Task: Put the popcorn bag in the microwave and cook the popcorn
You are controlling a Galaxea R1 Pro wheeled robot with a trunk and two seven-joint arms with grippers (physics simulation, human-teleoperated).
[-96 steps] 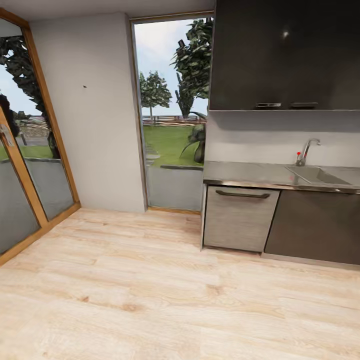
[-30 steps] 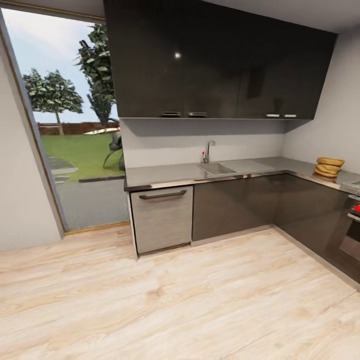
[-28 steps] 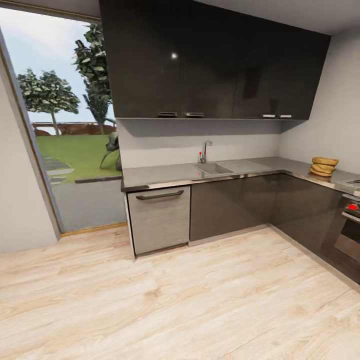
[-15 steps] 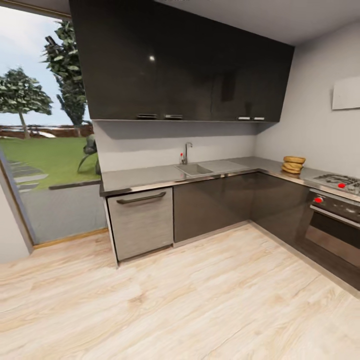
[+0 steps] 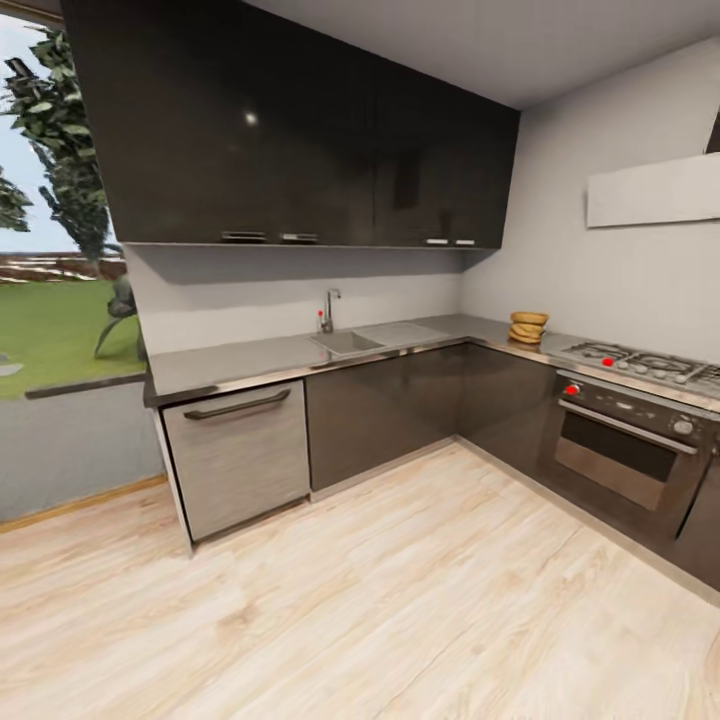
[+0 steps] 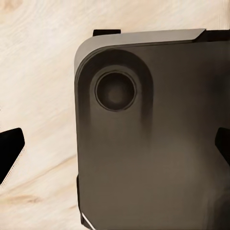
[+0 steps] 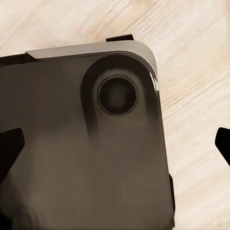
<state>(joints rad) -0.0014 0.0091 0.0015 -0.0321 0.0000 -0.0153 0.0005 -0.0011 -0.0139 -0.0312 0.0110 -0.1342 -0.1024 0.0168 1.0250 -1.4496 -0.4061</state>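
Step in hand: the robot is on its way through the kitchen; by my judgement this is the search-and-approach stage, with nothing picked up yet.
Left gripper [image 6: 115, 148]: in the left wrist view its dark fingertips sit at the two side edges of the frame, wide apart and empty, above the robot's dark base [image 6: 153, 143] and the floor.
Right gripper [image 7: 115, 148]: in the right wrist view the tips likewise stand far apart at the frame's sides, holding nothing.
Floor [image 5: 400, 600]: pale wood planks fill the lower half of the head view.
Dishwasher front [image 5: 240, 455]: brushed grey panel with a dark bar handle, left of centre.
Oven [image 5: 625, 450]: steel built-in unit at the right edge, red knobs, hob above; not the microwave.
Countertop [image 5: 230, 360]: grey glossy L-shaped slab running from left of centre to the right edge.
Sink [image 5: 345, 342]: a basin sunk in the slab at centre, tap behind it; I cannot tell if anything is in it.
Popcorn bag [image 5: 528, 327]: a tan, ring-folded thing on the countertop in the far corner, right of centre, looks like the bag; its contents are too small to tell.
Next move: I judge the base must drive toward that corner, close enough to reach, and the microwave has yet to be found.
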